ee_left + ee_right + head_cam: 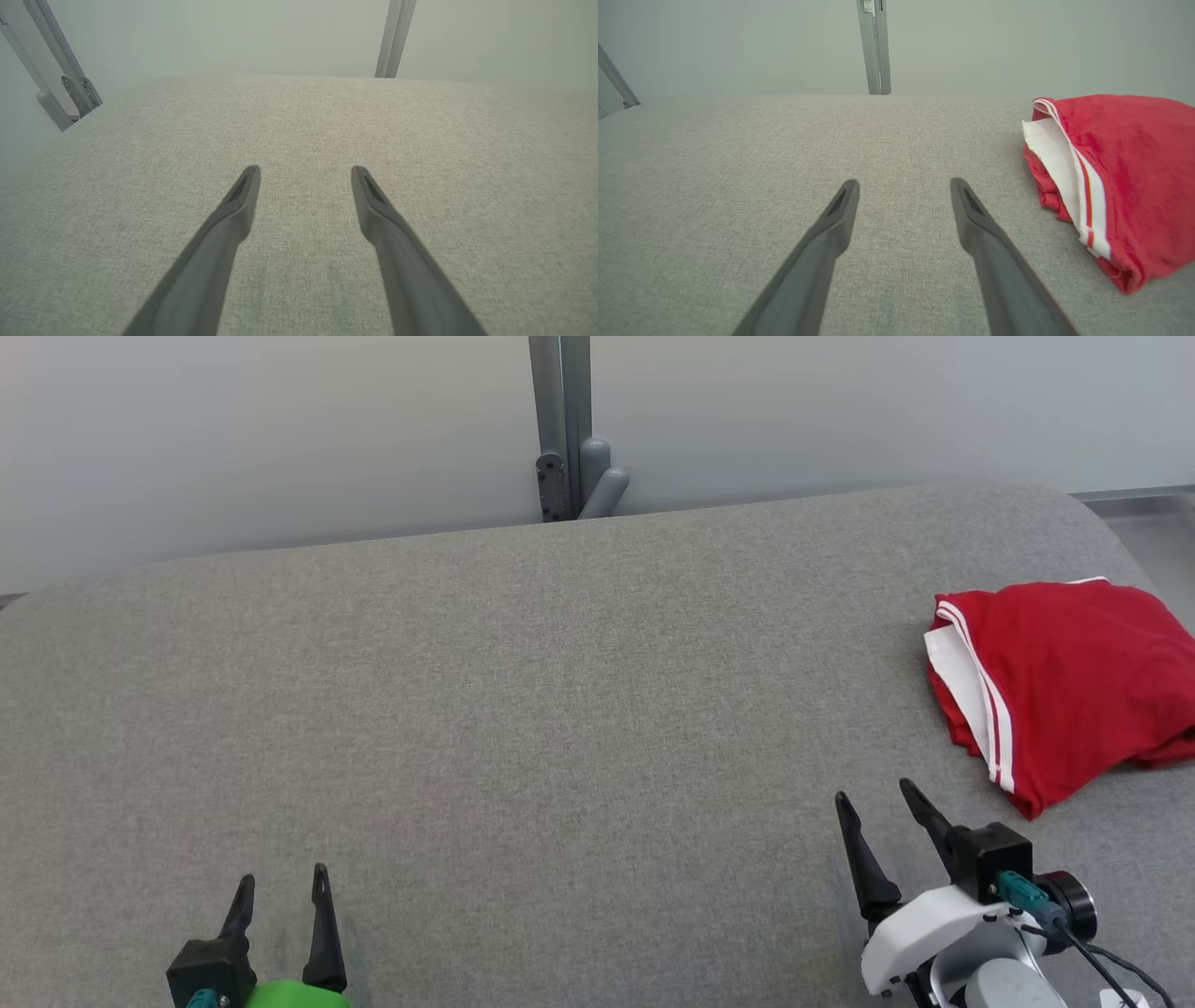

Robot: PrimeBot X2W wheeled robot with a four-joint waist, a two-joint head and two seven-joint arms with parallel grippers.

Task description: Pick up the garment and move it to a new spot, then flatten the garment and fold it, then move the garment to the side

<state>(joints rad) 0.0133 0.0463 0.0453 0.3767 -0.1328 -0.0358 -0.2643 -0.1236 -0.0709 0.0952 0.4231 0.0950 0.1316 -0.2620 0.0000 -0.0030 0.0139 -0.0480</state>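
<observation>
Grey table: red garment, ahead-right of right gripper (wide, empty; left gripper likewise); likely soft, light, limp, so pinch near striped fold.

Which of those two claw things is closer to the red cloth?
The right gripper, at the head view's lower right, close beside the red garment but not touching it. The left gripper sits far across the grey surface.
</observation>
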